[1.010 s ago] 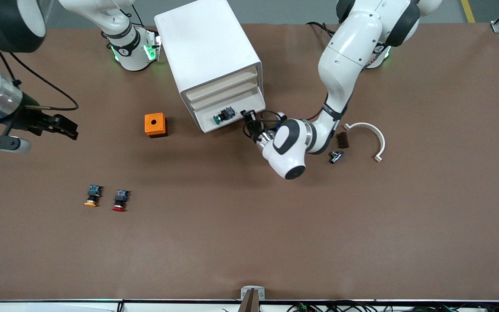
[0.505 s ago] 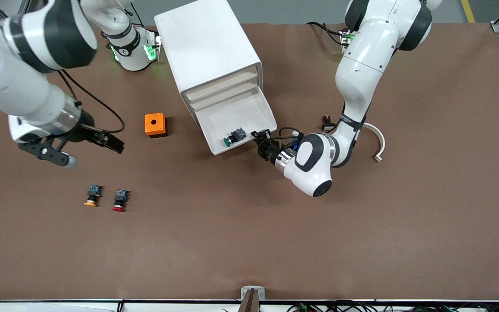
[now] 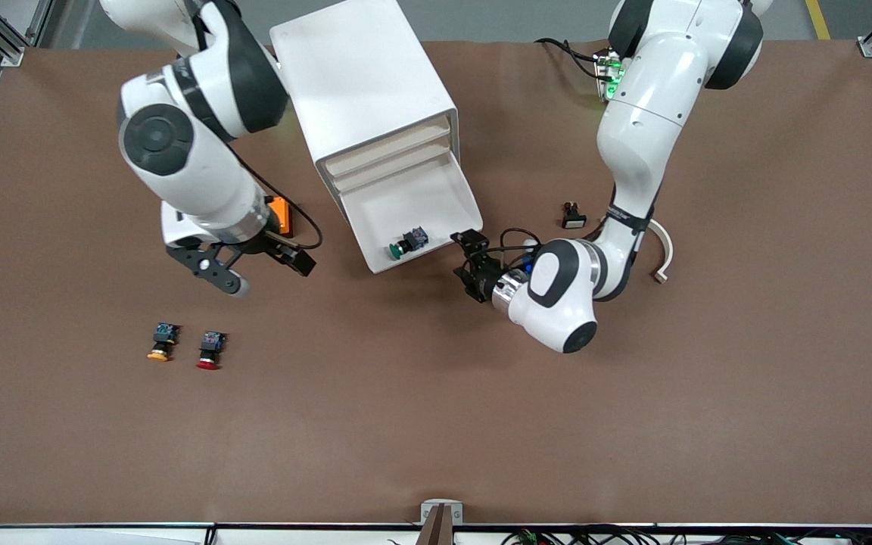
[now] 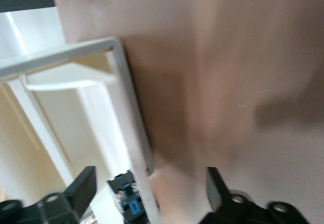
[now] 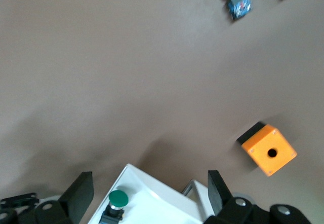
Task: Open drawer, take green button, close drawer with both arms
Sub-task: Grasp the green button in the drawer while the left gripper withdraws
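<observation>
Drawer point(image 3: 417, 216) pulled well out of cabinet point(image 3: 364, 83), farther than a second ago. Green button point(image 3: 404, 244) lying in drawer near front edge (on its side). Left end effector point(image 3: 472, 265) now spread open, holding nothing, backed just off drawer's front corner. Right end effector point(image 3: 258, 265) swung in from tabletop point(image 3: 436, 424) edge, wide open, empty, over tabletop beside orange box point(image 3: 281, 215).

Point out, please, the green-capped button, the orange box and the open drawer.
Green-capped button point(image 3: 397, 249): front view, its green cap.
Orange box point(image 5: 269, 150): right wrist view, its top face.
Open drawer point(image 3: 406, 204): front view, its bare floor.
</observation>
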You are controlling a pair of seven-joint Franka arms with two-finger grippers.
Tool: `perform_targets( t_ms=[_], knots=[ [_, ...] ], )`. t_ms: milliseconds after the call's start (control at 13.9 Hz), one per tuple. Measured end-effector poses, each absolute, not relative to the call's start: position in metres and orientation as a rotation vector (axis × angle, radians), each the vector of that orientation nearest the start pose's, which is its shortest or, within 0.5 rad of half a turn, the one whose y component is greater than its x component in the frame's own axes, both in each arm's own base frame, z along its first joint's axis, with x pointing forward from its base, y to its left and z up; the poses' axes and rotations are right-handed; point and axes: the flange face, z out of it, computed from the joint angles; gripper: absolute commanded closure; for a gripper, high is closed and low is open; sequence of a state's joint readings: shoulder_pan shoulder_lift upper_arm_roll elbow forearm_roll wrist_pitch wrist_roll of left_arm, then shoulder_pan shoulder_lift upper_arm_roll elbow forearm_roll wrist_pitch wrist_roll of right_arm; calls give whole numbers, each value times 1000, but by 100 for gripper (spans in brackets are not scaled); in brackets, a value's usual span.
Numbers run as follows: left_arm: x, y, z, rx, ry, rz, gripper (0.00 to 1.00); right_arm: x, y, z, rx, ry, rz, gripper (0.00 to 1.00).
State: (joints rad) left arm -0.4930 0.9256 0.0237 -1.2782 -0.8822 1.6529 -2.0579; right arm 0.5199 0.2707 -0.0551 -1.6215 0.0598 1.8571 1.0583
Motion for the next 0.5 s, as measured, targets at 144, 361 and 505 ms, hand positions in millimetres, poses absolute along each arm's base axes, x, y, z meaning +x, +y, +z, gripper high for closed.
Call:
perform_targets(
  t_ms=[144, 361, 505],
  knots=[
    [610, -361, 203, 1822, 2470, -1355, 1, 558, 324, 441, -2949, 1039, 101, 0],
    [626, -339, 236, 2082, 2410, -1035, 1, 533, 368, 401, -2901, 1142, 98, 0],
    [629, -335, 261, 2203, 2347, -886, 1, 512, 398, 375, -2883, 1186, 90, 0]
  ],
)
